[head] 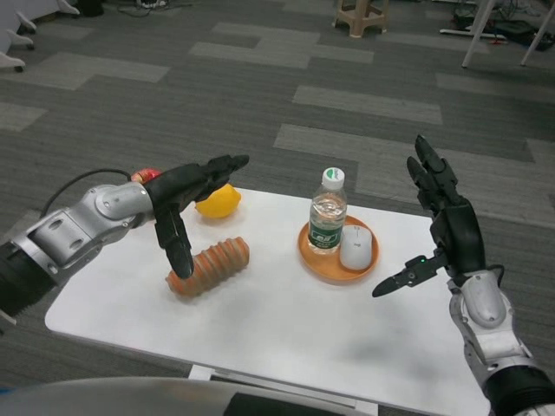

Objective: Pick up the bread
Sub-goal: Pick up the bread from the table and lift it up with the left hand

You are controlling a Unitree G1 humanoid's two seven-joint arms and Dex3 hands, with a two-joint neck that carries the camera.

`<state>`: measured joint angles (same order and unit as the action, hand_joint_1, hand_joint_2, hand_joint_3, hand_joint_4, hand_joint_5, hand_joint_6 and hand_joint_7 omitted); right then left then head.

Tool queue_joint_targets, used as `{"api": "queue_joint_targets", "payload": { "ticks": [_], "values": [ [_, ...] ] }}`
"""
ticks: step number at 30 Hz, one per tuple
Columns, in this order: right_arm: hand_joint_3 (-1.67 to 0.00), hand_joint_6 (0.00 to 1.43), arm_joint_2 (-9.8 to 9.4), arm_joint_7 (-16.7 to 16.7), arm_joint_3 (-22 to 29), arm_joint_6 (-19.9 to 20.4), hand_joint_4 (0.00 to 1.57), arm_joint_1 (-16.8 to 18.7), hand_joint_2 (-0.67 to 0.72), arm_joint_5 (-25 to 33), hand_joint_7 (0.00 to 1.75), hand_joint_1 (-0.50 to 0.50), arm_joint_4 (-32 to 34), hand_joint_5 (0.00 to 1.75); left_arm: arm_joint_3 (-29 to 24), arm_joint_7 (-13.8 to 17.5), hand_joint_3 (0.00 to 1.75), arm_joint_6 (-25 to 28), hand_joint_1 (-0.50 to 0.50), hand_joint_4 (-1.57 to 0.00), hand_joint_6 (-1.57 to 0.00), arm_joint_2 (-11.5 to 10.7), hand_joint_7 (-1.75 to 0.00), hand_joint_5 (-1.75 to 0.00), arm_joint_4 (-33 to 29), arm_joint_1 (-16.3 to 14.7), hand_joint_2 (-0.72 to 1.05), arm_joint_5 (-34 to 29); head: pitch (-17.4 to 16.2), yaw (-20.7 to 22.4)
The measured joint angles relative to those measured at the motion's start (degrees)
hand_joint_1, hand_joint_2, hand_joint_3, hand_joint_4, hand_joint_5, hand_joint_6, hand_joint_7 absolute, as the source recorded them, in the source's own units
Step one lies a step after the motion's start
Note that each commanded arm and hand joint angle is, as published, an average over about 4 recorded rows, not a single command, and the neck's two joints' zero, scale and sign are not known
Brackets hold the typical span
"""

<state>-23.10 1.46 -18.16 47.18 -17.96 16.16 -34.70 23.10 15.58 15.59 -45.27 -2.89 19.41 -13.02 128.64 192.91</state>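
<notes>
overhead, a smooth white table [260,329] stands on grey patchwork carpet [260,95]. the ridged, log-shaped bread [215,264] lies left of centre, its near end partly hidden behind the left hand [186,195], fingers spread, gripping nothing. the right hand [442,225] hovers wide apart beside an orange dish [334,270].

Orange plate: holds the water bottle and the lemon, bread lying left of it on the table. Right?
Not the lemon. In the head view the orange plate holds the water bottle and a white mouse. The lemon sits on the table behind the bread.
</notes>
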Motion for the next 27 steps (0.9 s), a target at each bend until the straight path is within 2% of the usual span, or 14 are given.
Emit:
{"api": "queue_joint_targets", "payload": {
  "ticks": [5, 8, 12, 16, 22, 27],
  "values": [
    [0.0, 0.0, -0.51, 0.0, -0.4, 0.0, 0.0, -0.2, 0.15, 0.0, 0.02, -0.08, -0.6, 0.0, 2.0, 2.1, 0.07, 8.6, 0.5, 0.0, 0.0, -0.4, 0.0, 0.0, -5.6, 0.0, -0.46, 6.0, -0.3, 0.2],
    [0.0, 0.0, -0.71, 0.0, -0.6, 0.0, 0.0, -0.2, 0.15, 0.0, 0.0, -0.1, -1.1, 0.0, 2.6, 3.6, 0.04, 14.3, 0.5, 0.0, 0.0, 0.2, 0.0, 0.0, -8.8, -0.2, -0.46, 9.2, -0.4, 0.3],
    [0.0, 0.0, -0.81, 0.0, -0.5, 0.0, 0.0, -0.3, 0.15, 0.0, 0.0, -0.08, -1.6, 0.0, 3.5, 7.5, 0.09, 24.2, 0.5, 0.0, 0.0, 4.6, 0.0, 0.0, -12.2, -1.3, -0.53, 19.2, -0.3, 0.1],
    [0.0, 0.0, -0.81, 0.0, -0.3, 0.0, 0.0, -0.3, 0.15, 0.0, 0.0, -0.08, -1.8, 0.0, 3.7, 9.5, 0.09, 29.1, 0.5, 0.0, 0.0, 8.9, 0.0, 0.0, -13.2, -2.7, -0.53, 27.7, -0.5, 0.1],
    [0.0, 0.0, -0.75, 0.0, 0.4, 0.0, 0.0, -0.3, 0.15, 0.0, 0.0, -0.08, -3.2, 0.0, 5.8, 11.1, 0.09, 30.4, 0.5, 0.0, 0.0, 15.4, 0.0, 0.0, -12.8, -3.5, -0.55, 40.7, -0.7, 0.5],
    [0.0, 0.0, -0.7, 0.0, 0.5, 0.0, 0.0, -0.3, 0.15, 0.0, 0.0, -0.09, -3.9, 0.0, 6.7, 11.5, 0.09, 30.5, 0.5, 0.0, 0.0, 17.4, 0.0, 0.0, -10.7, -3.7, -0.55, 45.7, -0.6, 0.8]
  ]
}}
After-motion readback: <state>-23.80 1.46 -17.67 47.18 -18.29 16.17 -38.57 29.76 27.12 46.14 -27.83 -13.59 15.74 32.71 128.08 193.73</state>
